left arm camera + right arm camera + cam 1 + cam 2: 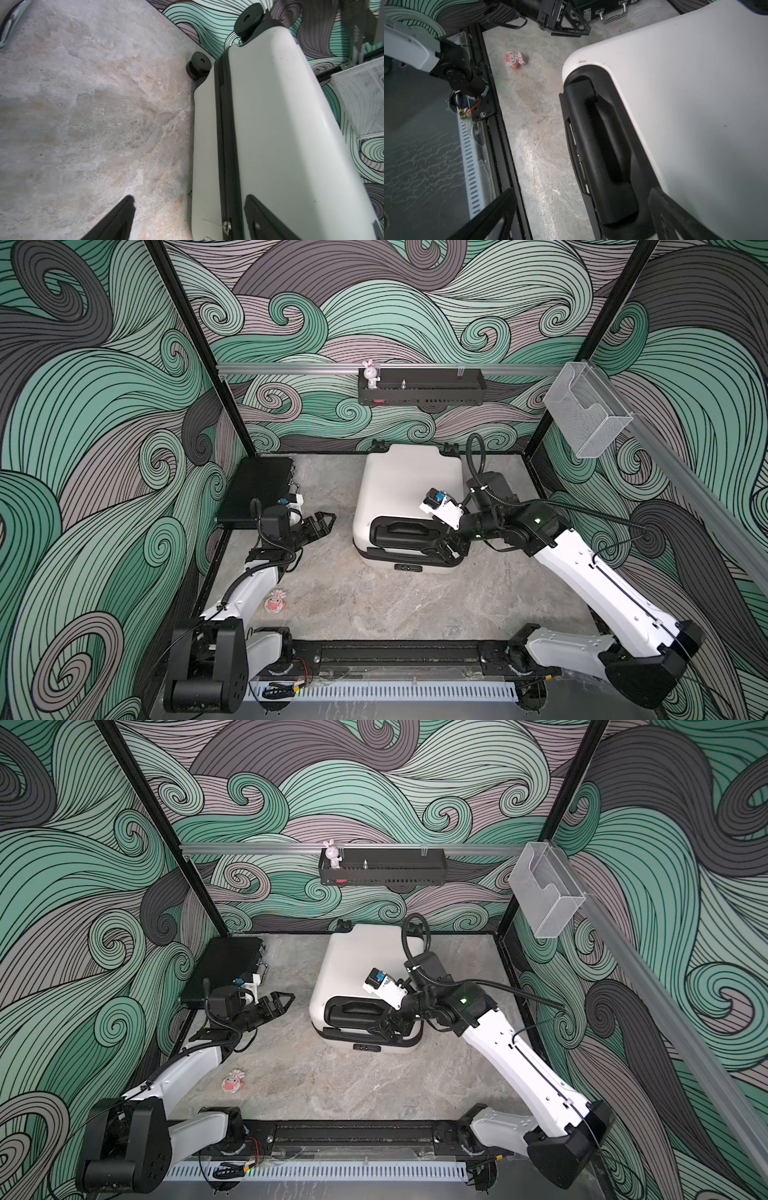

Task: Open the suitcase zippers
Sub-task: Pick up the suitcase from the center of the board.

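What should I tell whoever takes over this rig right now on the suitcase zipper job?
Left gripper: open, empty, beside the suitcase on its left, apart from it.
Right gripper: open, empty, at the black handle's right end.
Suitcase flat on the table, closed; zippers look shut along the visible seam.
Done: nothing unzipped. Left: find a pull, run the zippers open.

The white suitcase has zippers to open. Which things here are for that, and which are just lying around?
For the job:
small white hard-shell suitcase; black zipper band around its seam; left gripper and right gripper, both open.

Just lying about:
flat black briefcase; small pink toy on the grey table; white bunny figurine in the black wall tray; white wire-mesh wall bin.
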Robot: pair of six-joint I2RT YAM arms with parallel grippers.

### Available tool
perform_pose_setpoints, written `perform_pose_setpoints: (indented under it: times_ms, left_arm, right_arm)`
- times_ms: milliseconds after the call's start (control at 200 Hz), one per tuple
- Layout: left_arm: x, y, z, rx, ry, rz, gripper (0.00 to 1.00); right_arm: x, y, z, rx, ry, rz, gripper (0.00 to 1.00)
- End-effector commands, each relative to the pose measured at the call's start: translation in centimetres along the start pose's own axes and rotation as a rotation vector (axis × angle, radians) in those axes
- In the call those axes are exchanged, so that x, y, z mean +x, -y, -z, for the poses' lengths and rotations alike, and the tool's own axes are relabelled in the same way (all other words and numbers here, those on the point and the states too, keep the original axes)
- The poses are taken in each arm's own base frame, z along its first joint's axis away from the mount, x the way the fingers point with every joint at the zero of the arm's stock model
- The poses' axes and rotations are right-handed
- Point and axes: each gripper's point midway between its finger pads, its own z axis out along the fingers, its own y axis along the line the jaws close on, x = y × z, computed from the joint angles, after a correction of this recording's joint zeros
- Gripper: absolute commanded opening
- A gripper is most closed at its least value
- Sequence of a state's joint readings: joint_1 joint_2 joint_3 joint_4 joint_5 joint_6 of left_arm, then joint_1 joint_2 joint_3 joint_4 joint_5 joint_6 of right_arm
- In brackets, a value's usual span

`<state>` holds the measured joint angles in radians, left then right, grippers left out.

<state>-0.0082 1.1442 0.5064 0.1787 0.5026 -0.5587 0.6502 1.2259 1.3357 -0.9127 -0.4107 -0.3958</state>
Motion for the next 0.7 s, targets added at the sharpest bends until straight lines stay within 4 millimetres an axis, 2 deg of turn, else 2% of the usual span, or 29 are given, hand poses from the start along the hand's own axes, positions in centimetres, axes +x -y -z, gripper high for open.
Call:
perform_pose_setpoints:
  times_ms: [0,210,465,605,696]
  left_arm:
    - [-0.1,2.4,0.1,0.14,0.03,-0.041,0.85]
    - [0.8,2.7,-0.3,0.168,0.015,-0.052,0.85]
    - [1.3,2.9,-0.6,0.169,-0.014,-0.068,0.86]
    - [1.5,2.9,-0.8,0.163,-0.023,-0.07,0.86]
    - [1.6,2.9,-1.0,0.157,-0.038,-0.074,0.86]
  right_arm:
    - [1.1,-1.2,-0.4,-0.043,-0.08,0.064,1.0]
    - [1.0,-2.8,-1.8,-0.133,-0.106,0.121,1.0]
    - [0.1,-1.3,-3.6,-0.107,-0.153,0.109,1.0]
    - [0.7,0.0,-5.0,-0.03,-0.238,0.145,0.99]
    - [0.9,0.2,-5.8,-0.037,-0.273,0.163,1.0]
